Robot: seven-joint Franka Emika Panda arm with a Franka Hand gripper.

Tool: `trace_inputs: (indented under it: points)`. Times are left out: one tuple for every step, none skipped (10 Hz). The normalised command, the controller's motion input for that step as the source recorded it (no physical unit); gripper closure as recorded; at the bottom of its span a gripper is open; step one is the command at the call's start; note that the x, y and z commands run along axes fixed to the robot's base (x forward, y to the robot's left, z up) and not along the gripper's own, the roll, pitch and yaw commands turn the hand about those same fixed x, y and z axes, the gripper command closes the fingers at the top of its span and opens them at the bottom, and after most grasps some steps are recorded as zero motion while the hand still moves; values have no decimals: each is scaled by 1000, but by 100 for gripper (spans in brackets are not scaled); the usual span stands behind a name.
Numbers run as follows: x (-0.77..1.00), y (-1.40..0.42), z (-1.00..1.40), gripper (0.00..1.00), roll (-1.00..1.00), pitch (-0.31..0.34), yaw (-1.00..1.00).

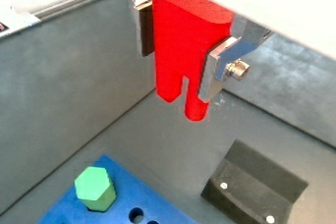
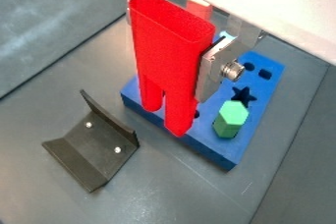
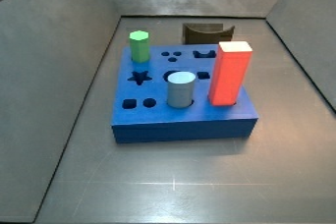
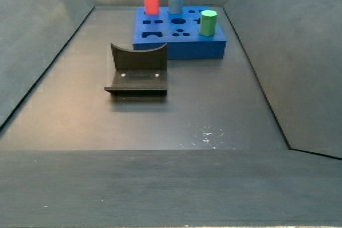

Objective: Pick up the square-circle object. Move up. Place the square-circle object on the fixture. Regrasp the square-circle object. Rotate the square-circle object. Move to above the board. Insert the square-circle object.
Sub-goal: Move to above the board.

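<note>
Hanging high above the dark grey floor, the tool (image 1: 184, 53) is clenched on the bright red square-circle object (image 1: 184, 51), its flat silver fingers (image 1: 226, 59) pressed against the peg's sides in both wrist views. The peg points downward, well clear of everything below. Beneath it lies the thick blue board (image 3: 184, 95) with dark shaped holes, carrying a green hexagonal peg (image 3: 138, 45), a grey-blue cylinder (image 3: 180, 89) and a tall red-orange block (image 3: 231, 73). The dark L-shaped fixture (image 4: 138, 69) stands near the board. Grey sloping walls (image 3: 59, 81) enclose the floor.
</note>
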Motion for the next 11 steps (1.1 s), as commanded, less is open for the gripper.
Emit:
trace_inputs:
  points:
    - [33, -37, 498, 100, -20, 87, 45]
    - [26, -32, 391, 100, -25, 83, 42]
    - [18, -24, 174, 100, -35, 79, 35]
    - [18, -1000, 180, 100, -229, 93, 241]
    - [18, -1000, 183, 100, -205, 92, 233]
    - [21, -1000, 196, 100, -68, 89, 160]
    - [26, -1000, 196, 100, -52, 80, 89]
    - [36, -1000, 197, 100, -7, 79, 41]
    - [47, -1000, 204, 100, 5, 94, 28]
    - [69, -1000, 210, 100, 0, 115, 21]
    - [97, -1000, 212, 100, -2, 125, 17]
